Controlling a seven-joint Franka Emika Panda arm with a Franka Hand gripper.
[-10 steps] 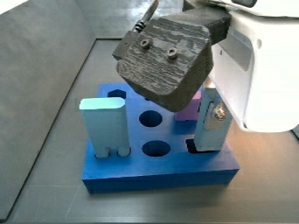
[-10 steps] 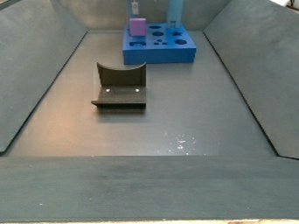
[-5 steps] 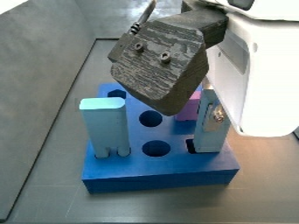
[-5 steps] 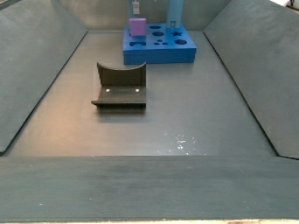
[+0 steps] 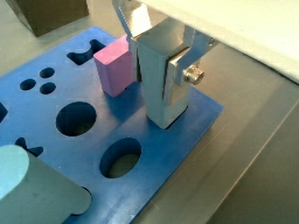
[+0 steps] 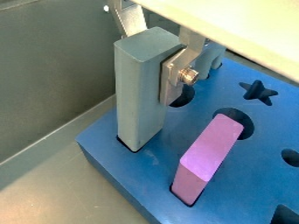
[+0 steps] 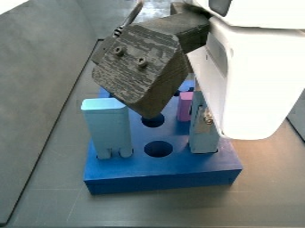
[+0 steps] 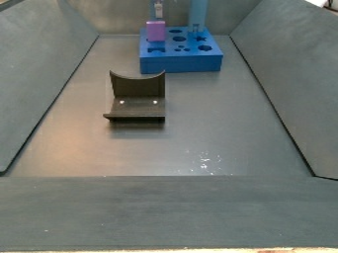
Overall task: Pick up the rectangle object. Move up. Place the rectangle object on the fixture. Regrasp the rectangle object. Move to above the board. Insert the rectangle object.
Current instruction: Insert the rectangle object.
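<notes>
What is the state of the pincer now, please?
Pincer: closed on the rectangle object, which stands upright in the board.

End effector (image 5: 176, 66) observed low over a near corner of the board (image 5: 70, 131). In both wrist views, one flat silver finger (image 5: 187, 74) with a screw head lies flush against a side face of the rectangle object (image 5: 158, 79), which stands upright with its lower end in the board. The opposite finger is hidden behind the piece in both wrist views, but the jaws are closed. In a side view the white wrist housing (image 7: 244, 71) stands above the piece, with a dark rough-surfaced wrist-mounted block (image 7: 141, 61) tilted in front of it. Part of the gripper is visible at the top edge of the remaining side view.
</notes>
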